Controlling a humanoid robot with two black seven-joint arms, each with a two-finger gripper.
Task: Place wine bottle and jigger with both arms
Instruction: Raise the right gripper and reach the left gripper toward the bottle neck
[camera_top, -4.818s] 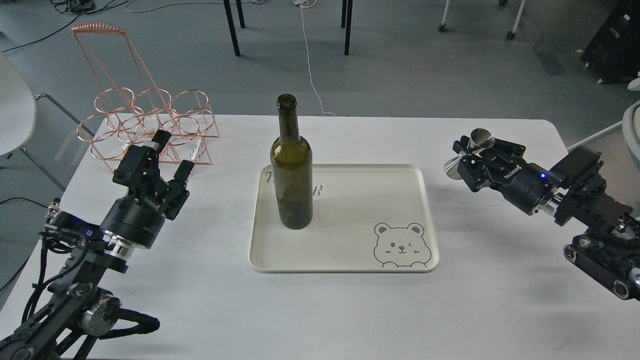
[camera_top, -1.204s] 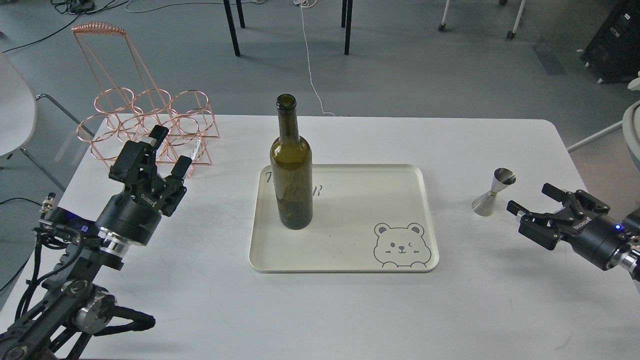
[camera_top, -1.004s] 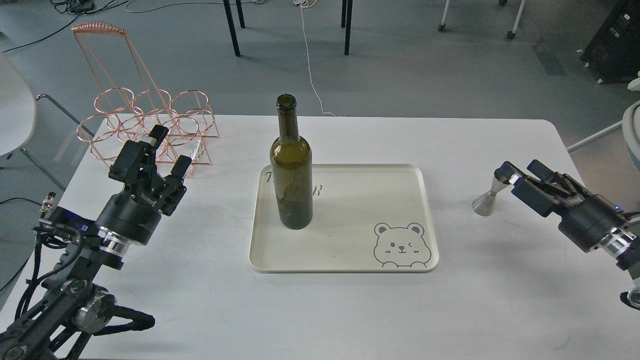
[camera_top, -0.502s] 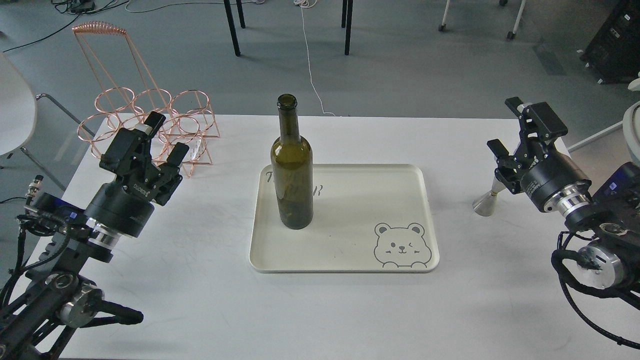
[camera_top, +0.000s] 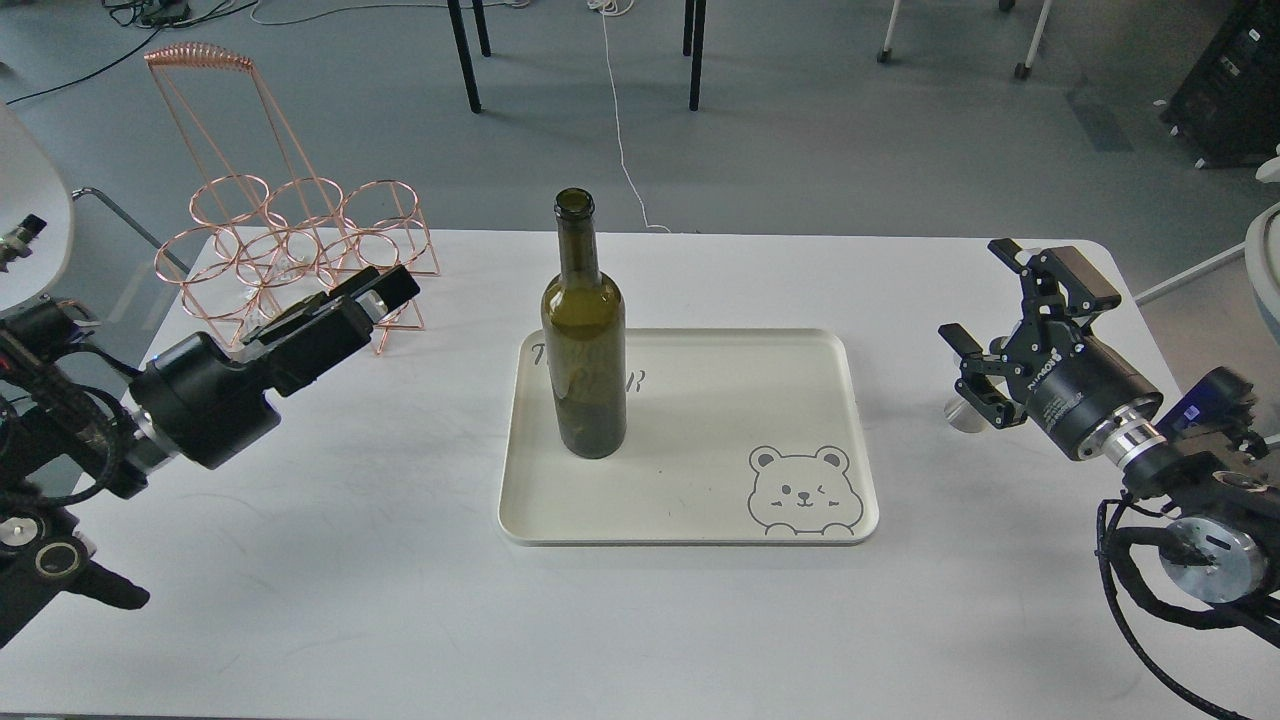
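Gaping empty right hand (camera_top: 1000, 310) above jigger (camera_top: 962, 412), left hand (camera_top: 385, 290) edge-on, unclear

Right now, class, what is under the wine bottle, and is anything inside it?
The wine bottle stands upright on the cream tray, near its left edge. Its mouth is open, uncorked. The dark glass hides whether any liquid is inside.

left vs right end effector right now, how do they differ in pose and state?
The left end effector lies nearly level, pointing toward the wine bottle in front of the copper wire rack; the right end effector is nearly level too.
The left's fingers are seen edge-on, so its opening is unclear; the right's are plainly spread.
The right one covers most of the jigger; the left covers nothing of the task.
Both are black and hold nothing.
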